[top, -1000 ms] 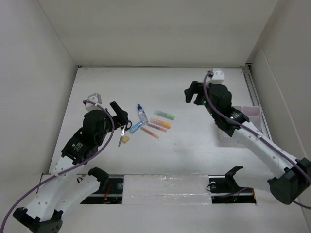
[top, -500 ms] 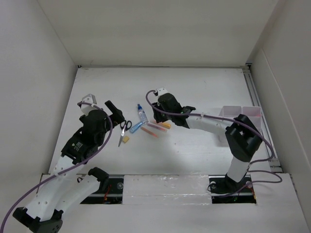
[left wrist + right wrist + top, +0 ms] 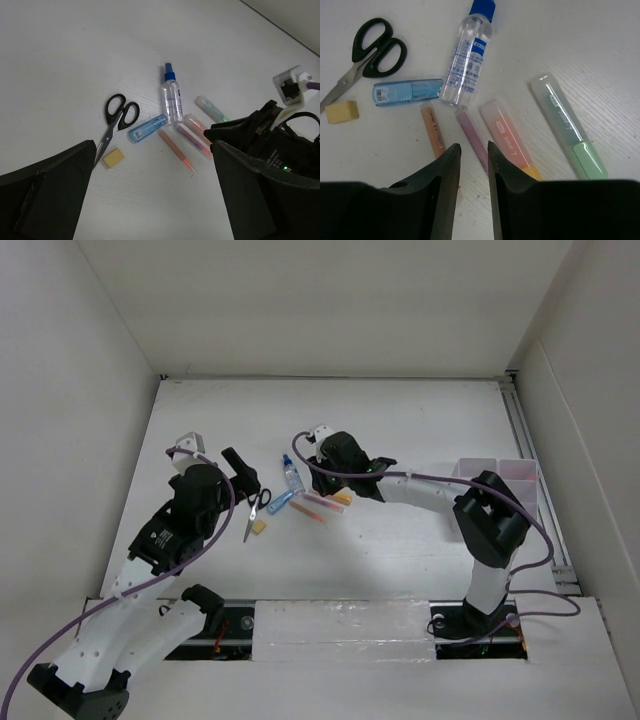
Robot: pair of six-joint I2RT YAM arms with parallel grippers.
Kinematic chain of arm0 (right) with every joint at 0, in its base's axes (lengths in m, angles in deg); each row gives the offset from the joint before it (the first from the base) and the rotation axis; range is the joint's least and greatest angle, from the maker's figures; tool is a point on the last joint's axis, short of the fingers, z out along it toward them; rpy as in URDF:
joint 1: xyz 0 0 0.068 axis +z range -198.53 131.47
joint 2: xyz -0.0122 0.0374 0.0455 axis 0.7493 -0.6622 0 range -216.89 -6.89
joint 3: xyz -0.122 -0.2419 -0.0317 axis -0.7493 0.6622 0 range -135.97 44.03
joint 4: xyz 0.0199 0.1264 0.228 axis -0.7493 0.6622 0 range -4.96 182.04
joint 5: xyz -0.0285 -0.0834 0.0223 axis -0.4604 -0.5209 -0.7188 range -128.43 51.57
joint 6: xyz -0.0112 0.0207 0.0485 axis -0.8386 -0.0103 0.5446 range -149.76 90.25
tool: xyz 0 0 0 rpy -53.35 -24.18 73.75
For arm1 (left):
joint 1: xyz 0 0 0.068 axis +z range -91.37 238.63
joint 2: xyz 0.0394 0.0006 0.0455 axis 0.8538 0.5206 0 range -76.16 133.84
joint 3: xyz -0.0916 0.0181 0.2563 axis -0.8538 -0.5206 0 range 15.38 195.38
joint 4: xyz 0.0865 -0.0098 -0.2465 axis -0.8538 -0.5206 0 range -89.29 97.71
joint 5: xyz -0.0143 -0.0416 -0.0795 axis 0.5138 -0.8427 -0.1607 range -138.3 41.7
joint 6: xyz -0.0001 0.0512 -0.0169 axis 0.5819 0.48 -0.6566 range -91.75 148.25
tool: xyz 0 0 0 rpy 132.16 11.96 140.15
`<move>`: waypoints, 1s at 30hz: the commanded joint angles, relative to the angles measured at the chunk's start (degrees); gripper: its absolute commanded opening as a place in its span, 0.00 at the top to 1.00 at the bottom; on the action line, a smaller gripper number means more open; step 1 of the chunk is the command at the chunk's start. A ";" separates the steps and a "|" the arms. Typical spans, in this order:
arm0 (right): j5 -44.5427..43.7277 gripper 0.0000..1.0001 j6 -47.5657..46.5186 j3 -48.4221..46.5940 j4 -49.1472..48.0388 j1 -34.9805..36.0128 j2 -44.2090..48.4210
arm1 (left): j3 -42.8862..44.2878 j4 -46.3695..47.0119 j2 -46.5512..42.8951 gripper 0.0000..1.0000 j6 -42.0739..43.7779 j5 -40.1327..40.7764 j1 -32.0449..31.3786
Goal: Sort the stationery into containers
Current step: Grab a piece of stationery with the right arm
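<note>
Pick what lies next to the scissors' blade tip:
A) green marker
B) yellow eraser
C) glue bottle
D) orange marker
B: in the left wrist view the yellow eraser lies right beside the blade end of the scissors.

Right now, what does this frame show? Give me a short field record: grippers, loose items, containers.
left gripper: open, empty, beside the scissors
right gripper: narrowly open, above the pens
loose on table: scissors, eraser, glue bottle, blue marker, orange pen, pink pen, orange marker, green marker
organiser: far right, apart from the items, partly hidden by the right arm
</note>
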 commanded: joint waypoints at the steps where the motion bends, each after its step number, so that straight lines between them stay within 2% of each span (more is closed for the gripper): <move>1: 1.22 0.67 -0.69 0.18 -1.76 0.61 -1.75 | 1.29 2.52 -0.67 0.00 1.49 -1.73 0.23; 9: -0.97 0.68 0.36 1.41 -1.76 2.19 -2.37 | 1.29 3.05 -0.68 0.00 2.03 -3.05 0.23; 11: -0.98 0.65 0.89 1.41 -1.76 2.19 -3.06 | 1.29 3.58 -0.68 0.00 2.03 -3.57 0.23; 18: -1.33 0.65 0.90 1.94 -2.28 2.19 -4.82 | 1.29 3.58 -0.68 0.00 2.55 -4.11 0.23; 24: 0.07 0.60 1.95 1.94 -3.34 1.66 -5.97 | 0.76 4.20 -0.68 0.00 3.08 -5.25 0.23; 30: -1.23 0.60 1.95 1.94 -2.47 1.66 -7.63 | 0.76 4.20 -1.20 0.00 3.08 -5.78 0.23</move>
